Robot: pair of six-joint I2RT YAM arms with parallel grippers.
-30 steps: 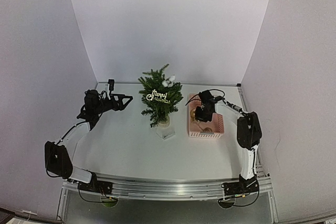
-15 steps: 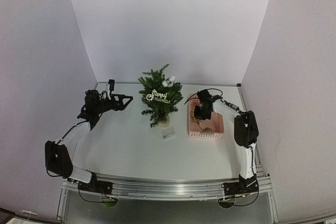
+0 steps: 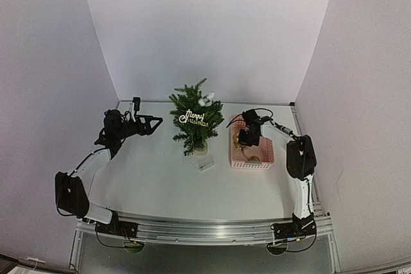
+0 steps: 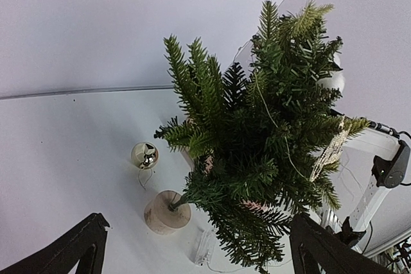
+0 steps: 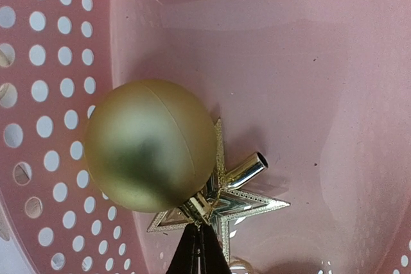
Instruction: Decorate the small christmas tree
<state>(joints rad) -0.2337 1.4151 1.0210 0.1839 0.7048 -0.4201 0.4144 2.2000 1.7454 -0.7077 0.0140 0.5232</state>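
White tabletop (image 3: pixel 160 178), closed in by plain pale walls on three sides. The small christmas tree (image 3: pixel 194 122) stands upright at the back centre, carrying a gold sign (image 3: pixel 193 119) reading "Merry Christmas". Bare tabletop lies open in front of the tree. Left of it, the left jaws stand apart. Right of it, inside a pink basket (image 3: pixel 252 162), the right jaws are pressed together at the cap of a gold ball (image 5: pixel 151 145)

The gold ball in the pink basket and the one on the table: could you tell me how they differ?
The basket ball has a matte finish; the table ball is mirror-shiny. The first lies in the pink basket with a gold star; the second sits on the table near the small christmas tree. Both are round gold ornaments.
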